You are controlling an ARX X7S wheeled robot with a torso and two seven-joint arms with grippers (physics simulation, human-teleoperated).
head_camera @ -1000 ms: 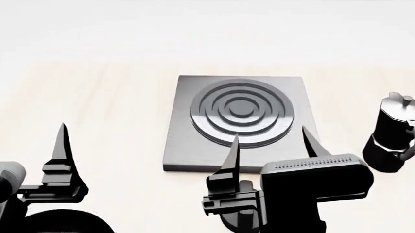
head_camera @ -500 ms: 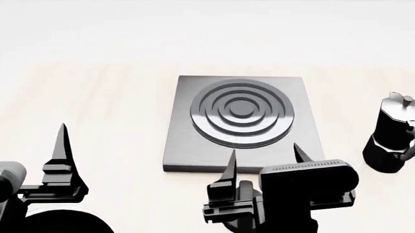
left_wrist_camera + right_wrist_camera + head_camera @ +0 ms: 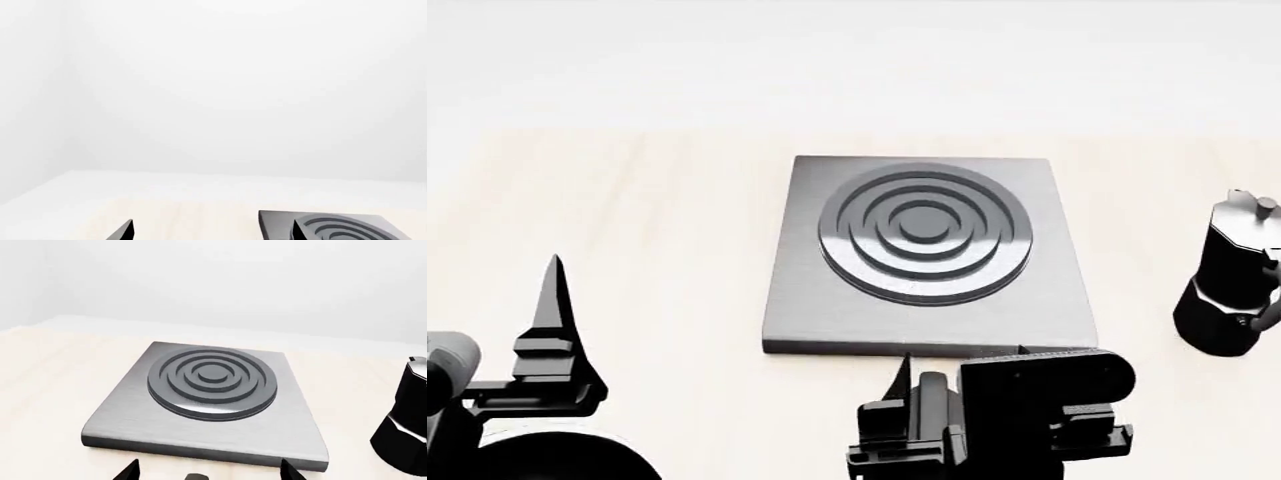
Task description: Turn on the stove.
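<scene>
Stove (image 3: 928, 255) sat flat on the pale table (image 3: 654, 230), ring burner (image 3: 925, 233) centred on the slab. Your right gripper (image 3: 961, 365) hung just off the stove's near edge, low over the table. Its jaws were spread: in the right wrist view both fingertips (image 3: 128, 471) showed wide apart, with a small dark round shape (image 3: 195, 476) between them at the frame edge, just ahead of the stove's front edge. Couldn't tell whether that was the knob, too little of it showed. Nothing gripped.

Your left gripper (image 3: 210, 231) was well to the left of the stove, over bare table. Jaws apart too, holding nothing; one finger (image 3: 554, 310) stood upright in the head view. The left wrist view caught only the stove's far part.

Moka pot (image 3: 1228, 285) stood upright to the right of the stove, apart from it.
</scene>
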